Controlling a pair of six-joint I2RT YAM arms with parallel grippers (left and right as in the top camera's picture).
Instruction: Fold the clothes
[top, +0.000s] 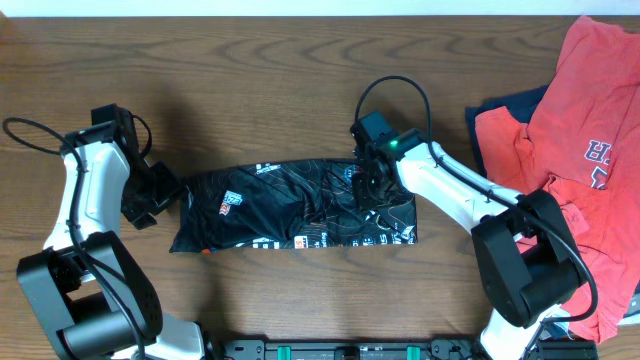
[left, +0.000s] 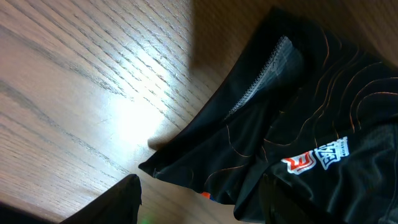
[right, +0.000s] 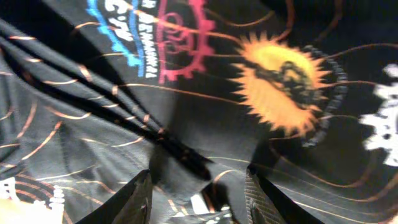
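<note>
The clothes, a black jersey (top: 290, 208) with thin orange swirls and white and orange logos, lie folded into a long strip across the middle of the table. My left gripper (top: 160, 200) hovers at the strip's left end, open. In the left wrist view the jersey (left: 298, 106) shows its grey collar lining, and its edge reaches in between the spread fingers (left: 121, 202) of the left gripper (left: 199, 208). My right gripper (top: 372, 185) is low over the strip's right part. In the right wrist view its jaws (right: 199, 205) stand apart over rumpled printed cloth (right: 273, 68), gripping nothing.
A pile of red T-shirts (top: 585, 120) with white lettering lies at the table's right edge, over a navy garment (top: 505, 105). Bare wooden tabletop (top: 250, 90) lies behind and in front of the jersey.
</note>
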